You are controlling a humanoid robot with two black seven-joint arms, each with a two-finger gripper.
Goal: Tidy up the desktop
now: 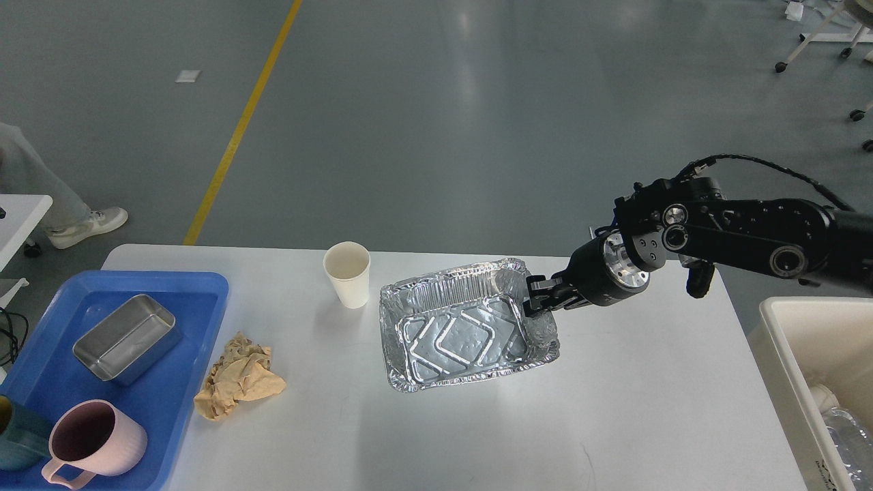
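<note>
White worktop (648,409); blue tray (164,409) with a steel tin (126,337), pink mug (92,443) and teal cup (17,443). Silver foil pan (464,334) embossed with chevron ridges. White paper cup (347,274), tan crumpled paper (239,375), cream bin (805,368), black gripper (535,296).

Desktop (648,402): large white rectangular tabletop, rounded corners, smooth, level, spanning view's lower half.

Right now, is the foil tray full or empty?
Empty: the foil tray shows its bare embossed bottom, nothing inside. The right end effector grips its right rim.
</note>
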